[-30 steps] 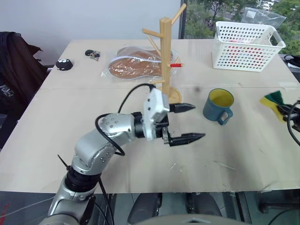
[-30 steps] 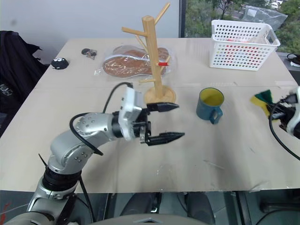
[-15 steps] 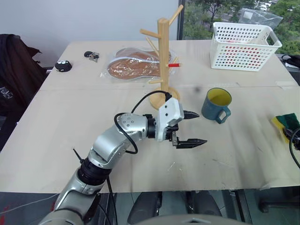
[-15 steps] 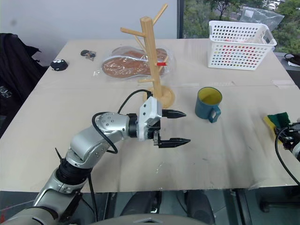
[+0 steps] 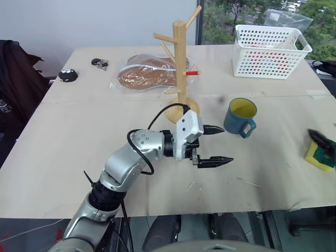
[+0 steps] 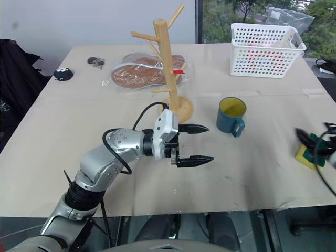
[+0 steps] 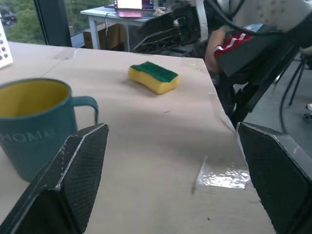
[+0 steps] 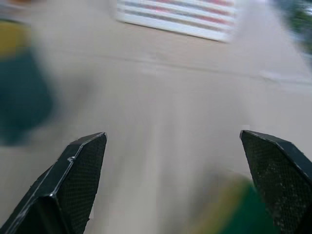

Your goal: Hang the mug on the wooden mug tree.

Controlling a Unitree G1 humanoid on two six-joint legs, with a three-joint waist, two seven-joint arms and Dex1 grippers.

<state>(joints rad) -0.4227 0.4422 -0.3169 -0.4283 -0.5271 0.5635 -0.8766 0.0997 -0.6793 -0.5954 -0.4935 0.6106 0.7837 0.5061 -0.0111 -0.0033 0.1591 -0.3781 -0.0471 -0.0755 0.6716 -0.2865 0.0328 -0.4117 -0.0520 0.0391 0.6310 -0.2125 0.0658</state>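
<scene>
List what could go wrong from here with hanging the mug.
1. The mug stands with its handle turned toward the table's front edge, not toward the open left tool; a grab from the side may push it away rather than seat it.
2. The wooden mug tree stands close behind the left arm; lifting may knock it.
3. The sponge lies beside the open right tool.

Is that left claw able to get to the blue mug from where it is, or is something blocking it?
Probably yes. The left gripper is open and points past the mug's front side, with only bare table between them. The wooden mug tree stands off to one side, and the sponge lies farther along.
</scene>
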